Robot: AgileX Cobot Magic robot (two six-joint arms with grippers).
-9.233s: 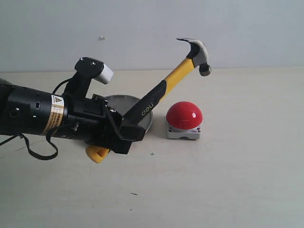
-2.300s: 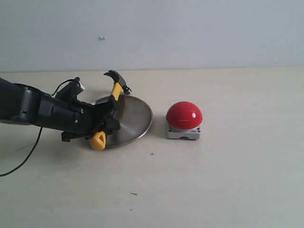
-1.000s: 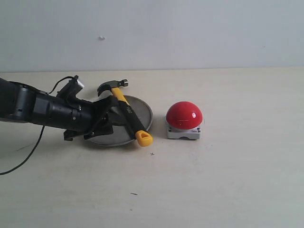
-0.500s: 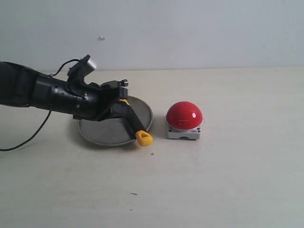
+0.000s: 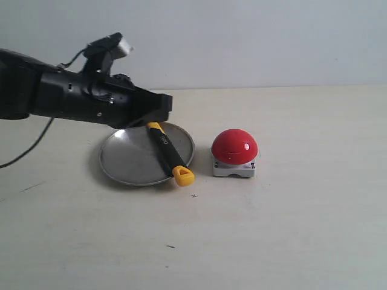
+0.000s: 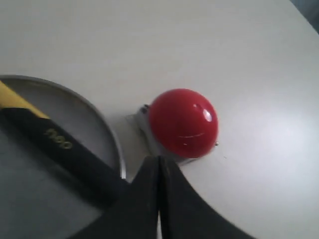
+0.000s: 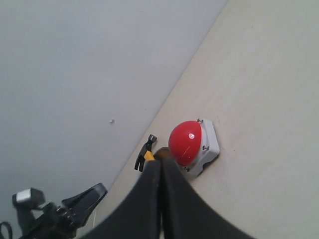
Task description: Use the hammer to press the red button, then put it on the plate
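At far left of the exterior view, the black left arm (image 5: 66, 96) reaches in from the edge and hangs above the far side of the plate. The left gripper (image 5: 163, 104) at its tip is raised clear of everything. In the left wrist view, this gripper (image 6: 158, 162) has its two dark fingers pressed flat together with only a thin seam between them, and they grip nothing.

Below it, a round, shallow plate (image 5: 124, 160) of brushed silvery metal sits on the pale beige table (image 5: 290, 229). A small claw hammer (image 5: 164, 151) with a yellow neck and a black rubber handle with white lettering lies diagonally across the plate. Its yellow looped end hangs over the near rim on the button's side. The arm hides its head in the exterior view, but the right wrist view shows the dark head (image 7: 145, 149).

Just to the right of the plate, not touching it, stands a large glossy red button (image 5: 234, 147), a dome on a low square grey-white base.

The right gripper (image 7: 160, 163), seen only in its own wrist view, is high above the table. Its fingers are closed tight together and hold nothing.
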